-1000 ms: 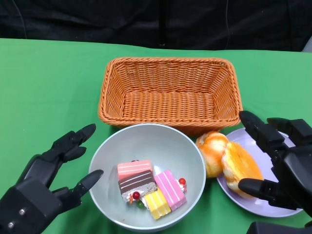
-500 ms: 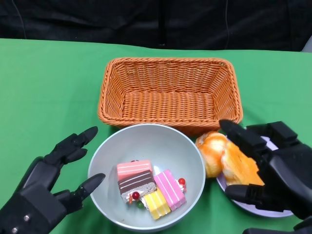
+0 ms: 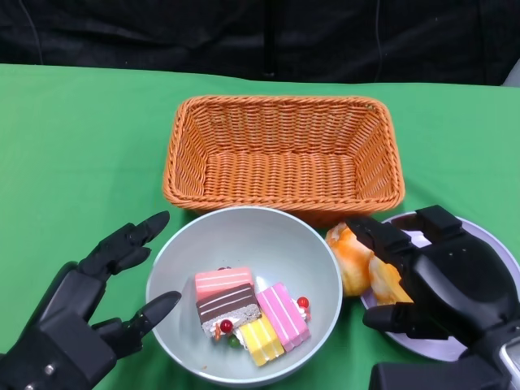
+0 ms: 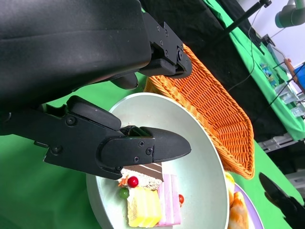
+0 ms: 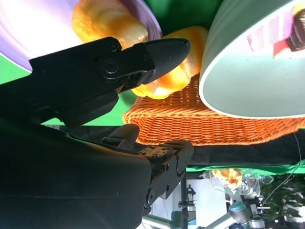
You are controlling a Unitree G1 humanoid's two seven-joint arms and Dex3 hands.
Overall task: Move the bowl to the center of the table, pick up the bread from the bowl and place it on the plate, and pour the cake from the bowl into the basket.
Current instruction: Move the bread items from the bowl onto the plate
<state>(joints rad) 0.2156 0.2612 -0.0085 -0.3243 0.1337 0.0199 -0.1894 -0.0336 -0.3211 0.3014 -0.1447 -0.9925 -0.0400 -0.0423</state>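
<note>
Both hands spread, holding nothing: the left hand (image 3: 77,313) flanks the bowl (image 3: 244,244) at 9 o'clock, the right hand (image 3: 443,284) hovers over bread (image 3: 351,256) on the plate (image 3: 487,244) at 3. Cake (image 3: 244,313) awaits pouring into the basket (image 3: 284,154) at 12.

The head camera looked down from above the near edge of the table (image 3: 73,130), facing the far black backdrop. The left wrist camera sat close behind its own hand (image 4: 119,143), low and tilted. The right wrist camera was closer still and turned upside down. All three views shared the bowl (image 3: 244,236) and the basket (image 3: 283,154).
</note>
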